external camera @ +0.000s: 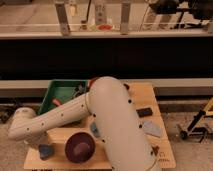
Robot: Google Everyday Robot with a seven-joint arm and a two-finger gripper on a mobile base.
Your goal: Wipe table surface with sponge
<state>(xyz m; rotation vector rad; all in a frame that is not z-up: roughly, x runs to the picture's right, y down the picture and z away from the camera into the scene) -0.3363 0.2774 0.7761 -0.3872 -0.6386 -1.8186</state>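
The table surface (150, 97) is a light tan wooden top, largely covered by my white arm, which sweeps from the lower right up over the middle and down to the left. The gripper (39, 142) is at the arm's end, low over the table's front left corner. The sponge (46, 150), a small dull blue-grey block, lies on the table right under and beside the gripper. I cannot tell whether the gripper touches it.
A green bin (59, 94) with small items stands at the back left. A dark maroon bowl (80, 146) sits at the front, right of the sponge. A small blue thing (94, 130) peeks out by the arm. A pale grey-blue wedge (151, 128) and a black object (144, 112) lie on the right.
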